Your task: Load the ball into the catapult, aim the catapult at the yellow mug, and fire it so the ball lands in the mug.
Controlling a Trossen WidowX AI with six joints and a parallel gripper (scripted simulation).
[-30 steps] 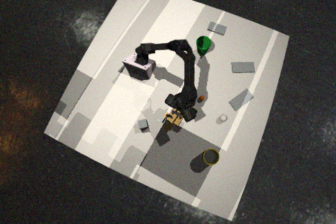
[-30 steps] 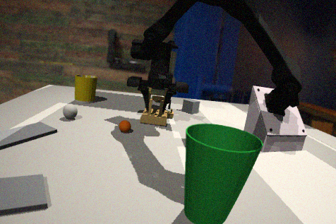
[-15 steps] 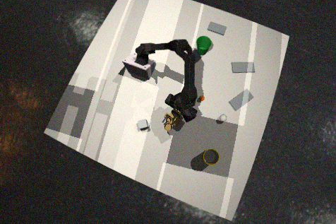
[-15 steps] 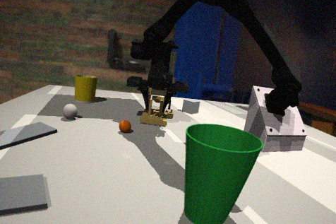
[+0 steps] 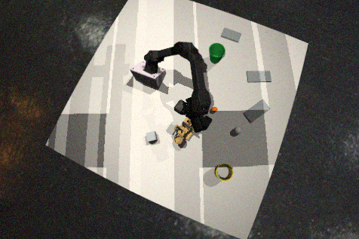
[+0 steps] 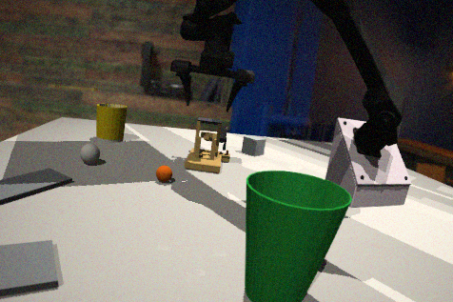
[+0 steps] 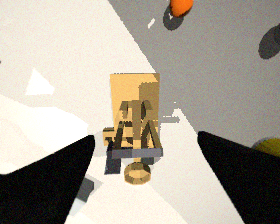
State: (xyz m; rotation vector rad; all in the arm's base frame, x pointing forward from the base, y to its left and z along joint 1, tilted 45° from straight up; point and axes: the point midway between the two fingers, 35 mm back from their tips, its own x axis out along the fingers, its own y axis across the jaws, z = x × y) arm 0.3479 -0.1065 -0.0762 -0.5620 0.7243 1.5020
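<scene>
With its jaws spread wide and gripping nothing, the gripper (image 6: pixel 209 89) is hovering above the catapult (image 6: pixel 206 147) on the tabletop (image 6: pixel 143 228); turning the catapult further to aim it seems next, with the orange ball (image 6: pixel 164 173) lying just beside the catapult.

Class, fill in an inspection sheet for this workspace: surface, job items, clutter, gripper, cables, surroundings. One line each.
Surface: pale table with grey stripes and shadow patches.
Job items: catapult upright, cup without a ball; orange ball on the table beside it; yellow mug upright at the far edge.
Clutter: green cup, grey ball, grey cube, three flat grey slabs.
Gripper: gripper open, holds nothing, hangs above the catapult.
Cables: nothing seen.
Surroundings: dark floor, blue panel, brick-like wall behind.
</scene>
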